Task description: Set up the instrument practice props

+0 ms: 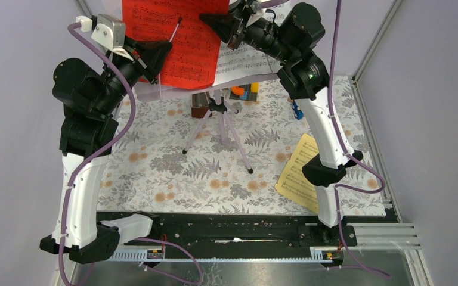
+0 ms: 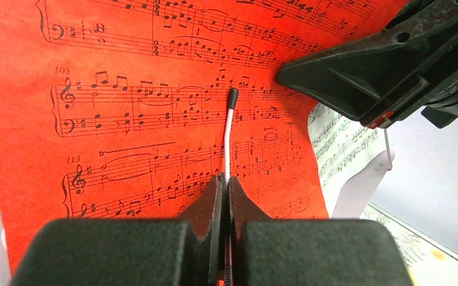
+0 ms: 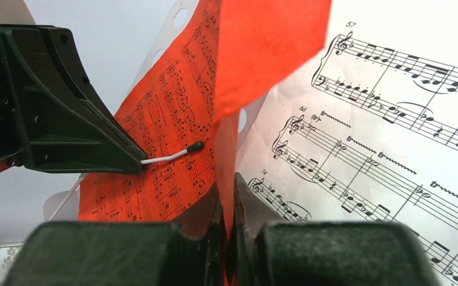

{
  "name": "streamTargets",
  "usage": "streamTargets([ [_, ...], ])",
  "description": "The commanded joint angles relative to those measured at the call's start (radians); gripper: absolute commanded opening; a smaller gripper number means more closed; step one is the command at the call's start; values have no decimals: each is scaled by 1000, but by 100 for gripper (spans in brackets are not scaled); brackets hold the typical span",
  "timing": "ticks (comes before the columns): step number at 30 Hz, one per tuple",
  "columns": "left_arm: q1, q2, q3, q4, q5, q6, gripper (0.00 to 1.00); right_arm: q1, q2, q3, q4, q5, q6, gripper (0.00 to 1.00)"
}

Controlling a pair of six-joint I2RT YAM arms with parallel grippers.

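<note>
A red sheet-music page [image 1: 176, 42] stands against the pale pink perforated panel [image 3: 176, 18] on the lilac tripod [image 1: 217, 128]. A white page [image 1: 247, 59] leans behind it on the right. My left gripper [image 2: 226, 182] is shut on the panel's thin white page-holder wire [image 2: 229, 137] with a black tip, which lies across the red page [image 2: 155, 119]. My right gripper [image 3: 226, 190] is shut on the red page's right edge [image 3: 262, 53], which curls away from the white page [image 3: 393, 119]. A yellow page [image 1: 301, 173] lies flat on the table at the right.
Orange toy blocks on a dark base [image 1: 244, 91] and a small brown block [image 1: 200, 104] sit behind the tripod. A floral mat [image 1: 173, 173] covers the table. Enclosure walls stand close on both sides, and a black rail [image 1: 226, 229] runs along the near edge.
</note>
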Motion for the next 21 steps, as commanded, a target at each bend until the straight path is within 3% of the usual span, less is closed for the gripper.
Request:
streamTargets([
  [1, 6, -15, 6, 1, 55, -13, 0, -7, -24, 39, 33, 29, 8, 8],
  [13, 6, 60, 66, 64, 127, -36, 0, -9, 1, 40, 61, 38, -47, 4],
  [21, 11, 64, 67, 69, 131, -38, 0, -11, 17, 41, 79, 30, -66, 9],
])
